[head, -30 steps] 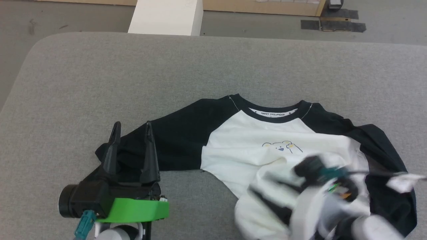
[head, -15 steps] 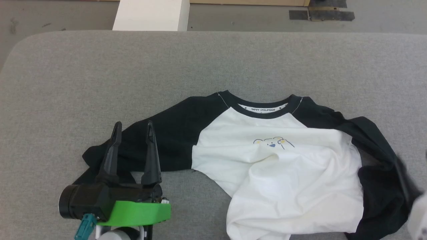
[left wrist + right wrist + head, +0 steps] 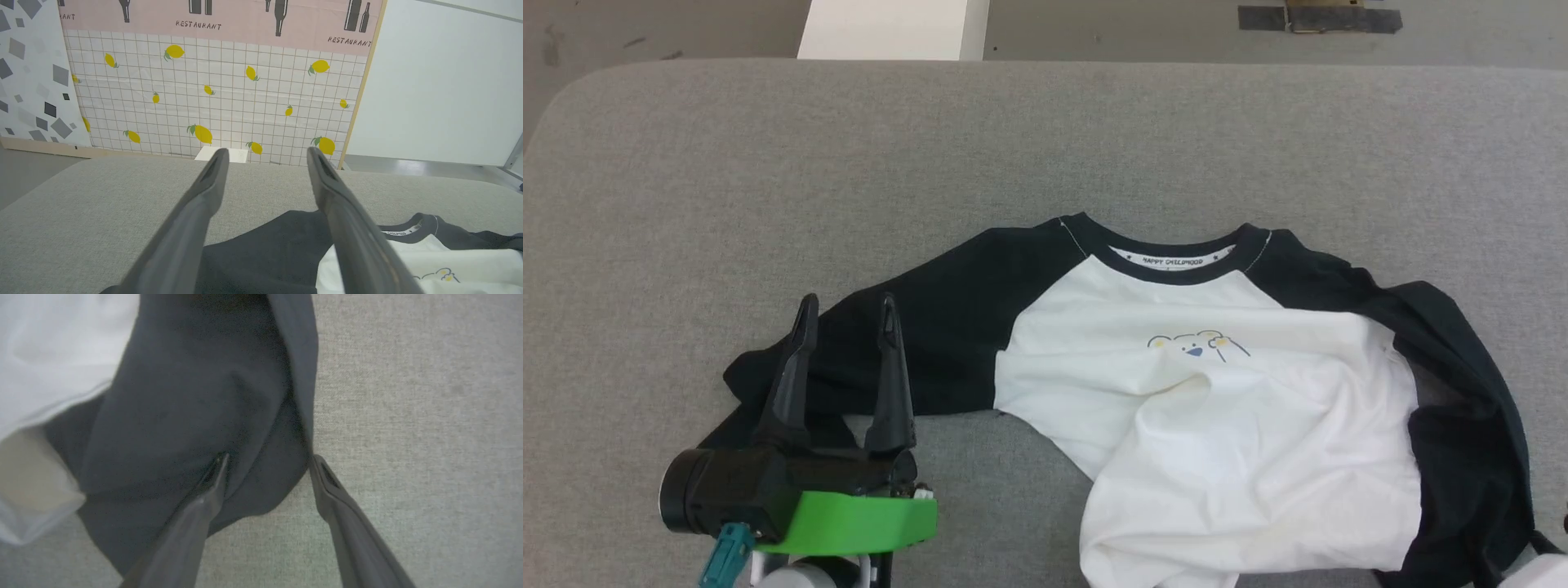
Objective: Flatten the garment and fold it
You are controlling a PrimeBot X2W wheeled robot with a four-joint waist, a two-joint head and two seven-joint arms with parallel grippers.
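The garment point(image 3: 1225, 408) lies face up on the grey table point(image 3: 768, 163): white body, black sleeves, black neckband, a small bear print on the chest. Its left sleeve point(image 3: 915, 335) stretches out flat; the right sleeve point(image 3: 1470, 425) is bunched beside the rumpled white hem. My left gripper point(image 3: 845, 310) stands open over the left sleeve's cuff end, nothing between its fingers point(image 3: 327, 192). In the right wrist view my right gripper point(image 3: 267, 463) is open above the rounded edge of the black sleeve point(image 3: 196, 400), one finger over cloth, the other over bare table.
The table's rounded far-left corner point(image 3: 572, 90) borders grey floor. A white block point(image 3: 890, 28) stands beyond the far edge, with dark tape point(image 3: 1319, 18) on the floor. A lemon-patterned wall panel point(image 3: 216, 90) rises behind the table.
My right arm has pulled off the white body toward the lower right, out of the head view, its jaws now wider. The rumpled hem now shows. The head camera shifted slightly; the left gripper stayed.
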